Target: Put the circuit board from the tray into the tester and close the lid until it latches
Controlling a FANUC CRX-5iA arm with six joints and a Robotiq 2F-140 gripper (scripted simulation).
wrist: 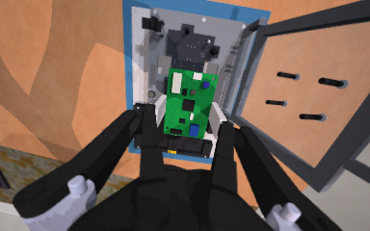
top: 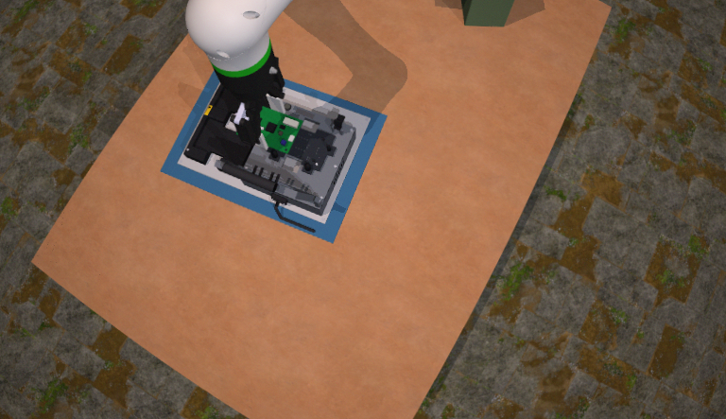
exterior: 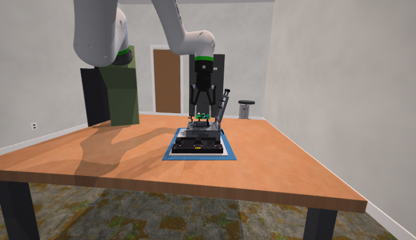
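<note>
My gripper (top: 269,121) (exterior: 202,114) (wrist: 188,106) is shut on the long edges of the green circuit board (top: 279,130) (exterior: 202,116) (wrist: 190,103). The board is face up and looks level, raised above the tester's tray-side part. Its white connector (wrist: 177,83) is at the end toward the hook (top: 337,120) (wrist: 153,24). The dark pin plate (top: 316,152) (wrist: 193,45) shows beyond the board, which hides its near part. The lone post (wrist: 187,30) and one hinge-side post (wrist: 214,51) show. The tester's lid (exterior: 223,105) (wrist: 313,21) stands open, steeply upright.
The black tray (top: 214,144) (exterior: 197,150) (wrist: 187,146) adjoins the tester housing (exterior: 191,134), on a white panel with a blue border (top: 342,221) (exterior: 229,156). The lid rises beside my right finger in the wrist view. A green column (top: 487,2) (exterior: 122,102) stands farther off.
</note>
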